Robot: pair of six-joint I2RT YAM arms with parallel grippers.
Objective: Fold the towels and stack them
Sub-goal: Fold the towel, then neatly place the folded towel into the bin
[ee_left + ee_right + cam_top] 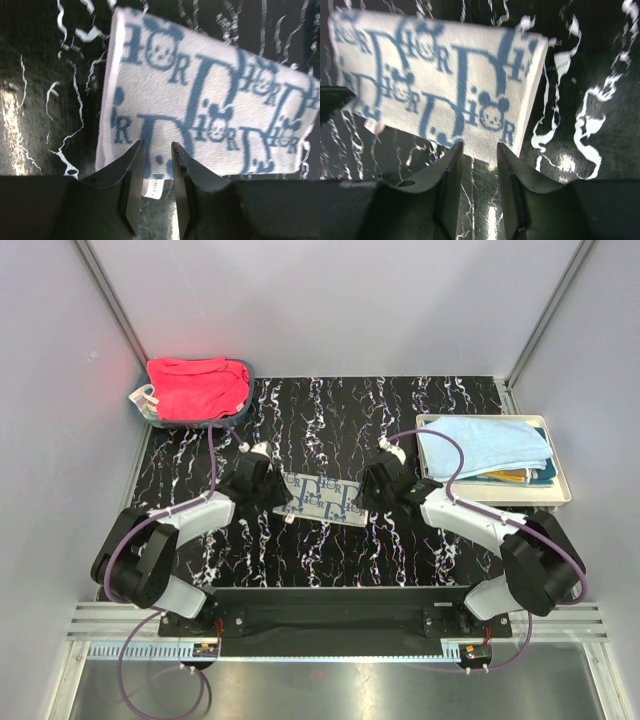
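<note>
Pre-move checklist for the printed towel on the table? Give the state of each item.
1. Printed towel lies flat on the table between the two arms: ok.
2. Left gripper has its jaws apart, over the towel's near edge: ok.
3. Right gripper has its jaws apart, at the towel's near edge by its corner: ok.
4. Either gripper's fingers already touch the cloth: cannot tell.
5. Light blue towel lies folded on top of the stack in the tray, ready to take another: ok.
6. No cable across the towel in the top view: ok.
</note>
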